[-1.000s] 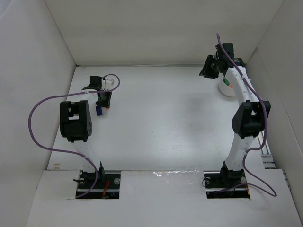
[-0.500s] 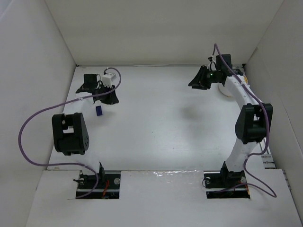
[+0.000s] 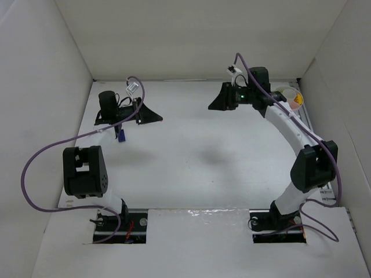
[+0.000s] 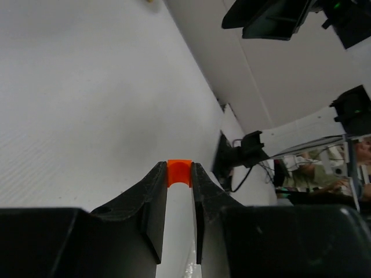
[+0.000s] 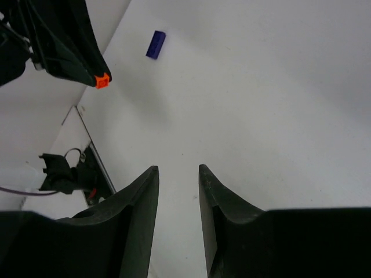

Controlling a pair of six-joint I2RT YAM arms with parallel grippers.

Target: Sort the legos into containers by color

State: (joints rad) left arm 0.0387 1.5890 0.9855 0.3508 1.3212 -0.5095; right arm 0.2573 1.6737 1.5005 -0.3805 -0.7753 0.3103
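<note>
Both arms have swung inward since a second ago. The right gripper came off the white cup, fingers partly spread on nothing. The left gripper left the blue lego behind, pinching an orange lego at its tips. So it's mid-carry: next it has to cross to the cup and drop into the orange wedge, though the wedges are hard to make out from above.

No writing, label, brand or number can be read in any view. The white cup at two o'clock shows colours only, no lettering
</note>
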